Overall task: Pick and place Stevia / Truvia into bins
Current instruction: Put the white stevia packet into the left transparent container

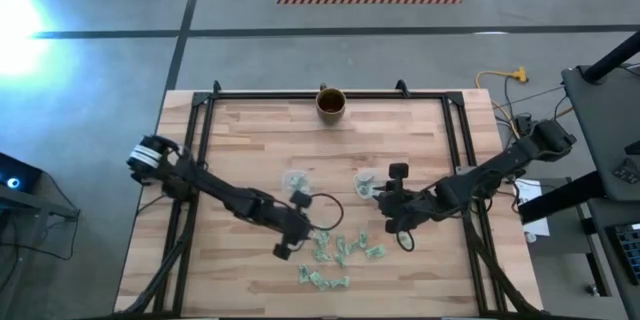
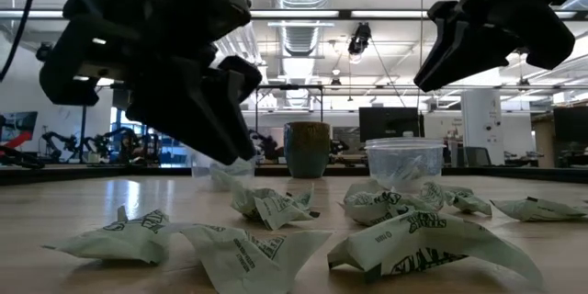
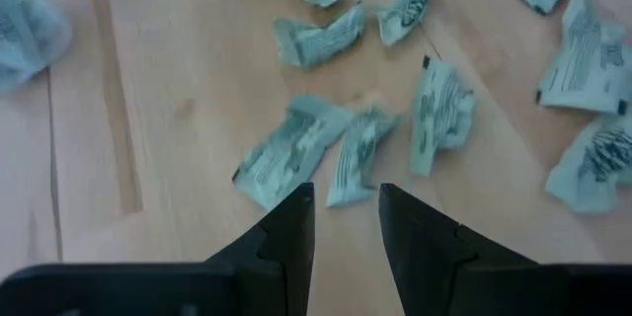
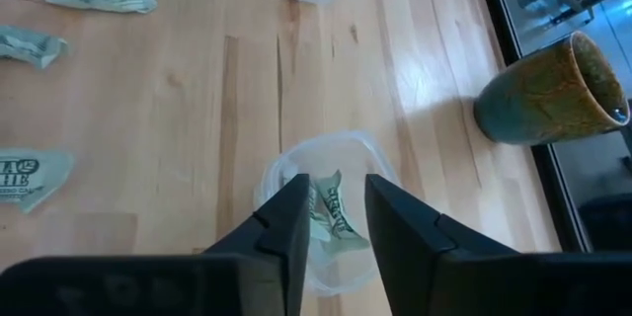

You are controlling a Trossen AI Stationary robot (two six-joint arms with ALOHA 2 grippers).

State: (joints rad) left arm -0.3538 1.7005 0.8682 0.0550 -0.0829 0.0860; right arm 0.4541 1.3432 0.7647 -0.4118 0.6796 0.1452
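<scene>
Hovering with fingers parted and empty: right gripper (image 4: 331, 219) directly over a cup (image 4: 326, 173) holding a packet (image 4: 334, 215), left gripper (image 3: 346, 219) above scattered packets (image 3: 357, 148).

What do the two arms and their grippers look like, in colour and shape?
Both arms are dark, nearly black, built of slim jointed segments. The left arm has a pale, silvery round part near its base. A dark cable loops beside the left gripper. Each gripper, including the right gripper, ends in two flat, dark, wedge-shaped fingers.
</scene>
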